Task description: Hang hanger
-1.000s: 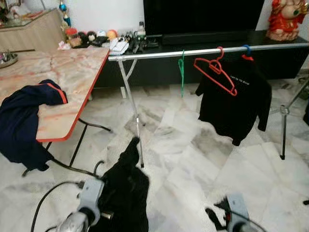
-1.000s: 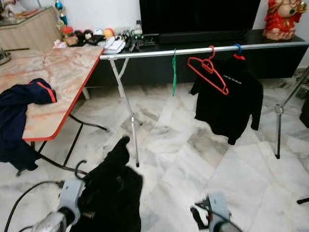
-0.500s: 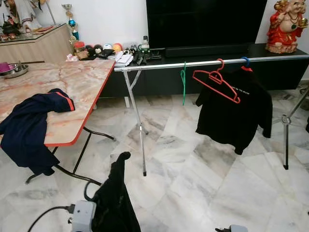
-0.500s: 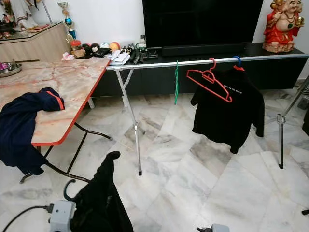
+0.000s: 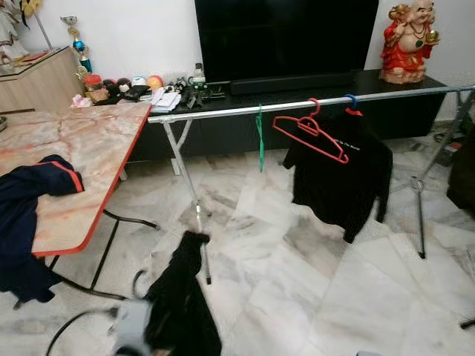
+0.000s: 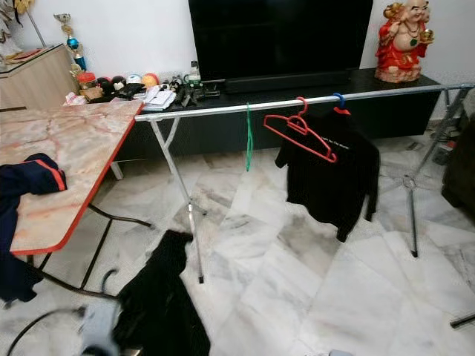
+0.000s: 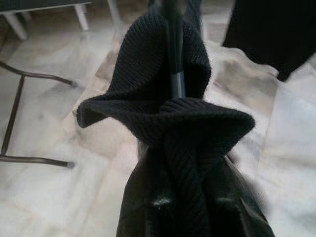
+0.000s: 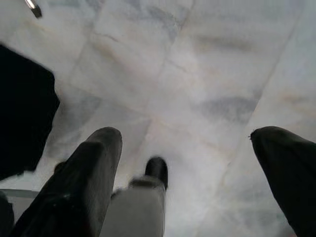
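Black ribbed knit garment, soft, limp, likely light: clamped in left gripper; right gripper spread empty; take hold at collar.

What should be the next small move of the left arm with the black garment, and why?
Probably raise the left gripper toward the rail. Its fingers grip the black garment, which hangs low near the floor, and the rail has free space beside the green hanger.

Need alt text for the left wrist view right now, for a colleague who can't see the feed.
A black ribbed knit garment is bunched over the left gripper, pinched between its fingers, with a thin dark rod rising through the folds. Behind lie a pale marble floor and a dark table leg.
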